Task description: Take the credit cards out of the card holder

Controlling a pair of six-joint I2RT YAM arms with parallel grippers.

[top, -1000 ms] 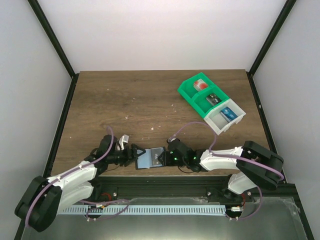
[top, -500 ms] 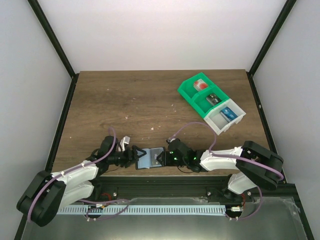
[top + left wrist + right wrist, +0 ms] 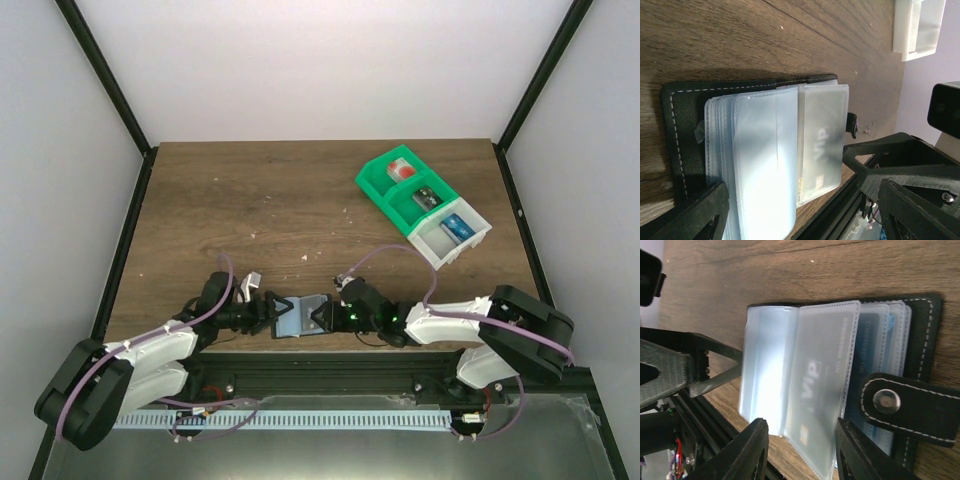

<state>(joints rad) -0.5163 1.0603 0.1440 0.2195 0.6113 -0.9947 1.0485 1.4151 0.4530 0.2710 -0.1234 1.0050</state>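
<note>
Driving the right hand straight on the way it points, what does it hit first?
The open card holder: its clear sleeves lie right in front of the right hand, likely touched first. The left hand faces it from beyond; exact height is unclear.

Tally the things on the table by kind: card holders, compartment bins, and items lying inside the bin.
card holder: 1
compartment bin: 1
items in the bin: 3 (red item, dark item, blue item)
Total: 5
</note>
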